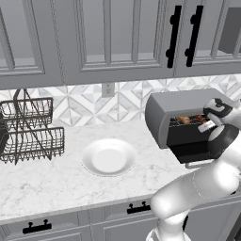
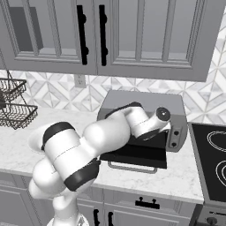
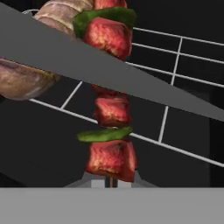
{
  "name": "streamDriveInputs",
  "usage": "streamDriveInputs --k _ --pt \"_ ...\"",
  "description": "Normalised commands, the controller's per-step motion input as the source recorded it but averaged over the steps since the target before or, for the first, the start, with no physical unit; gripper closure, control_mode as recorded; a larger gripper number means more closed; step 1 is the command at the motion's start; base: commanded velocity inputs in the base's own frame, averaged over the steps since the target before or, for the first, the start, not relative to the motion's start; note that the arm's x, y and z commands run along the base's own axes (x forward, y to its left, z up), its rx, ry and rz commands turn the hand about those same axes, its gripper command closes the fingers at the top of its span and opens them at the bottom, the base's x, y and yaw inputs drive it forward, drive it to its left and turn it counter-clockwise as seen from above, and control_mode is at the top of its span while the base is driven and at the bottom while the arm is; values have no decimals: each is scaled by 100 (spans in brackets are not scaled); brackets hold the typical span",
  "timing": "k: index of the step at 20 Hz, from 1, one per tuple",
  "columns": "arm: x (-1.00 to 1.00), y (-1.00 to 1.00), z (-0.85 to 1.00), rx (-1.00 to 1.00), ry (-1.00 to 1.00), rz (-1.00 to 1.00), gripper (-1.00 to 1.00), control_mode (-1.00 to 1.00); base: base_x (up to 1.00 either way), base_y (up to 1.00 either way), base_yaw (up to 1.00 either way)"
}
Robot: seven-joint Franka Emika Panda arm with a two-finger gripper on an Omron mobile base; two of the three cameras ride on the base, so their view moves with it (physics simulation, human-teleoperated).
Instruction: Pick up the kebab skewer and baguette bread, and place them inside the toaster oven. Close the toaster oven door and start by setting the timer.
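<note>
Gripper [image 3: 111,181] clamped on the skewer [image 3: 111,118] over the rack [image 3: 175,78] beside the baguette [image 3: 26,81]; it should lower flat before letting go.

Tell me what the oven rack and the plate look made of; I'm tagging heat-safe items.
The rack looks like bare metal wire: thin pale rods crossing in a grid. The plate looks like glazed white ceramic: smooth, uniform, softly shaded, though plastic can't be ruled out.
</note>
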Motion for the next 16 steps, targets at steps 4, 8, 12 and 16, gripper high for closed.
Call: streamDriveInputs --k 4,8,12,16 --pt "12 -10 29 4 0 -2 100 -100 0 0 0" --pt "24 3 16 0 0 -3 100 -100 0 0 0" --pt "35 14 4 0 -1 -6 100 -100 0 0 0" --pt "26 21 8 0 -5 -20 100 -100 0 0 0"
